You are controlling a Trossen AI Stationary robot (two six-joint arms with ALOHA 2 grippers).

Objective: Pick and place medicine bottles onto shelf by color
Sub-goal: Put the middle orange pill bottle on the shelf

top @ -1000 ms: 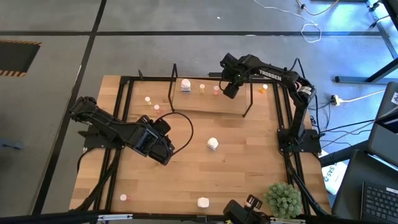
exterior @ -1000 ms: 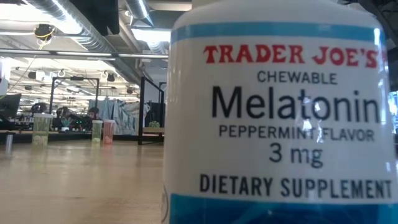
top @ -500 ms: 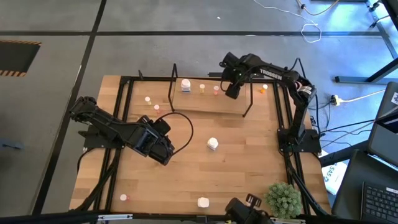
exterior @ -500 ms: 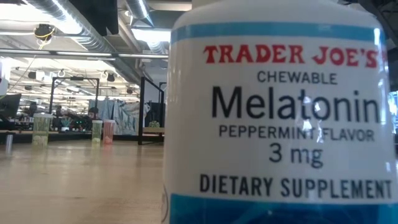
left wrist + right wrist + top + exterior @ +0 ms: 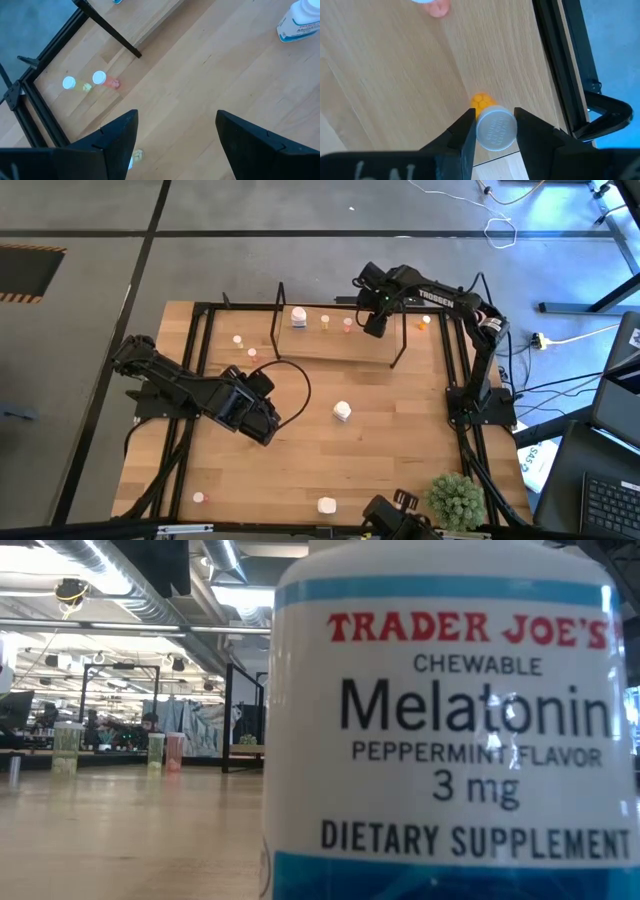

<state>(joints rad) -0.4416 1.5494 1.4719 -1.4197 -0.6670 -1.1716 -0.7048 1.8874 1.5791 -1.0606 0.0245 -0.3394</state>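
The shelf (image 5: 335,346) stands near the table's far edge and carries a white bottle (image 5: 298,316), a small yellow one (image 5: 325,321) and a pink one (image 5: 347,324). My right gripper (image 5: 373,326) hangs over the shelf's right part, shut on a small orange bottle (image 5: 482,102) with a pale cap. My left gripper (image 5: 268,421) hovers open over the table's left middle with nothing between its fingers (image 5: 175,120). Loose bottles stand left of the shelf (image 5: 238,339) and right of it (image 5: 425,321). My right gripper pinches the orange bottle's pale cap (image 5: 481,131) between its two fingers (image 5: 465,132), one on each side. The fingers come from above, pointing down. The bottle hangs upright below them over the shelf's board (image 5: 395,75); whether its bottom touches the board I cannot tell.
A white bottle (image 5: 342,411) stands mid-table, another (image 5: 326,505) stands at the near edge and fills the low view (image 5: 450,730), and a pink one (image 5: 198,497) is near left. A green plant (image 5: 456,500) sits near right. A black frame (image 5: 200,340) rings the tabletop.
My right gripper has rolled a little about the line along which it points, staying in place over the shelf's right part with the orange bottle still in its fingers.
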